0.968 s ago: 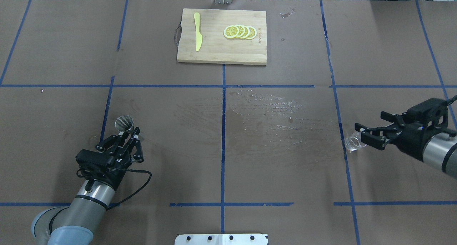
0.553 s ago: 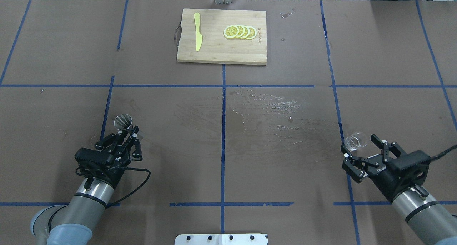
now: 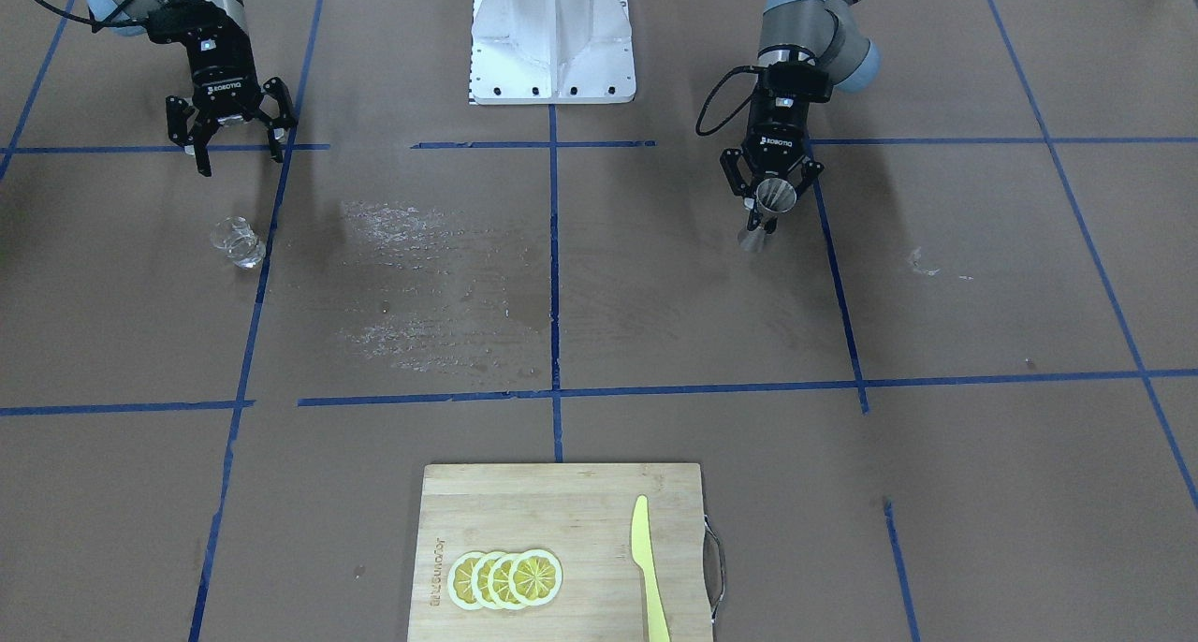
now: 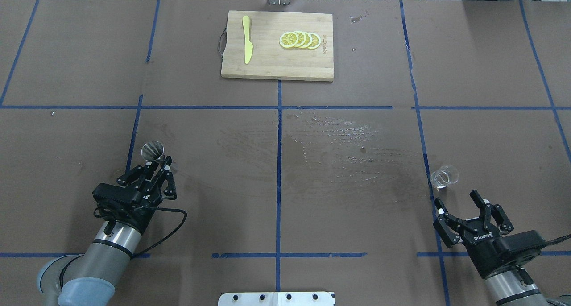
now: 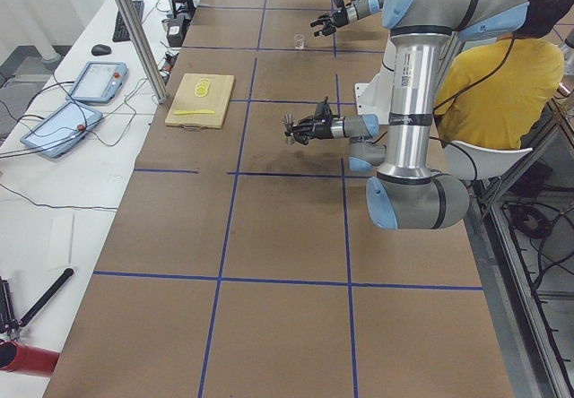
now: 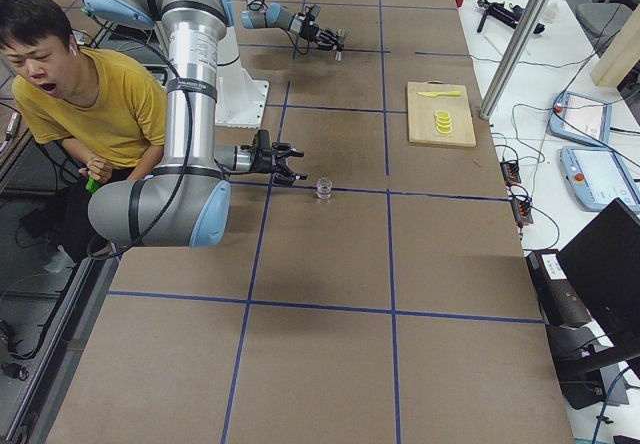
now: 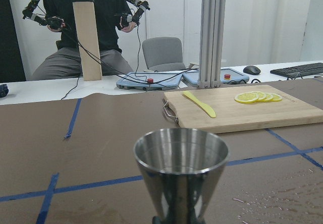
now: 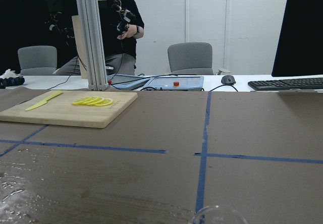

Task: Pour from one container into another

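Left gripper (image 4: pixel 159 167) clamped on the steel jigger (image 4: pixel 153 150), upright, well off the wet patch (image 4: pixel 330 150) on its robot-left side; glass cup (image 4: pixel 444 176) stands on the table (image 4: pixel 357 221) just off the patch's robot-right edge, right gripper (image 4: pixel 459 202) spread wide, empty, near the cup, not touching.

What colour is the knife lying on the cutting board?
The knife is plain pale yellow, with no pattern. The overhead exterior view shows it best.
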`<state>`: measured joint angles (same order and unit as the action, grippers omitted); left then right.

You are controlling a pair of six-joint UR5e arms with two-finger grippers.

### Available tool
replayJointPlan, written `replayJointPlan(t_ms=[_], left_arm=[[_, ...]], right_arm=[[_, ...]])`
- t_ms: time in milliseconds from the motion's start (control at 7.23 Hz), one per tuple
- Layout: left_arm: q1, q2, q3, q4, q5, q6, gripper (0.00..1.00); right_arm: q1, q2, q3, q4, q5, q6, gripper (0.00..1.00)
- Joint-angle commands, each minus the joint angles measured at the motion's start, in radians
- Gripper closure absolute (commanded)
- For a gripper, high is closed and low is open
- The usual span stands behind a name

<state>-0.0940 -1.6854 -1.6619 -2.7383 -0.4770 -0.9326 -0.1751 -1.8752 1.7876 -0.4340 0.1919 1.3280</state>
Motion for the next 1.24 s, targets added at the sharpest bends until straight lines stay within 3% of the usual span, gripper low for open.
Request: replayJointPlan(t_ms=[0, 277, 830, 1106], left_arm=[[0.0, -0.002, 0.001, -0.001, 0.0, 0.0, 1.0], [-0.001, -0.003, 0.001, 0.0, 0.0, -0.002, 1.0], [0.0, -0.003, 0.002, -0.001, 0.0, -0.011, 1.0], [0.0, -0.005, 0.005, -0.001, 0.0, -0.012, 1.0]], right_arm=[[-0.003, 0.013, -0.05, 0.0, -0.009, 0.076, 0.05], [0.0, 0.066, -0.129, -0.002, -0.005, 0.076, 0.05], [0.054, 0.079, -0.192, -0.008, 0.052, 0.069, 0.05], [0.127, 0.181, -0.278, -0.009, 0.095, 0.028, 0.04]])
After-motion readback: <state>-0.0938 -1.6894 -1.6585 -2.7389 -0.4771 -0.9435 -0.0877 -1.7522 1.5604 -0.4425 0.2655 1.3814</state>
